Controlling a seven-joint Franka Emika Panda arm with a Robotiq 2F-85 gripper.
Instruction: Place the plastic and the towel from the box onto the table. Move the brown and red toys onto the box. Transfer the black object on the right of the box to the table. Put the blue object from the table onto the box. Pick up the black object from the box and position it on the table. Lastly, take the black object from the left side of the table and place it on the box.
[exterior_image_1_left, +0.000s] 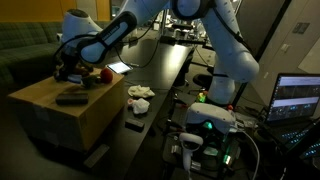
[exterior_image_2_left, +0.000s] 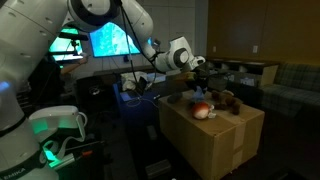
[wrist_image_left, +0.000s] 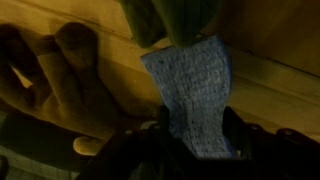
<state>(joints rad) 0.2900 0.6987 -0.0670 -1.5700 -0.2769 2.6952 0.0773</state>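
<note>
The tan box (exterior_image_1_left: 60, 110) (exterior_image_2_left: 225, 140) stands beside the dark table (exterior_image_1_left: 165, 70). My gripper (exterior_image_1_left: 68, 68) (exterior_image_2_left: 197, 72) hovers low over the box's far end. In the wrist view my gripper (wrist_image_left: 197, 108) has its fingers opening on both sides of the pale-blue object (wrist_image_left: 190, 75), which reaches down to the box top (wrist_image_left: 270, 85). The red toy (exterior_image_1_left: 100, 75) (exterior_image_2_left: 203, 111) and the brown toy (exterior_image_1_left: 88, 80) (exterior_image_2_left: 230, 100) lie on the box just beside the gripper. A flat black object (exterior_image_1_left: 72, 97) lies nearer the box's front edge.
A crumpled white towel or plastic (exterior_image_1_left: 140, 97) lies on the table next to the box. Monitors (exterior_image_2_left: 108, 40) and a laptop (exterior_image_1_left: 298, 98) glow around the scene. A green sofa (exterior_image_1_left: 25, 50) sits behind the box.
</note>
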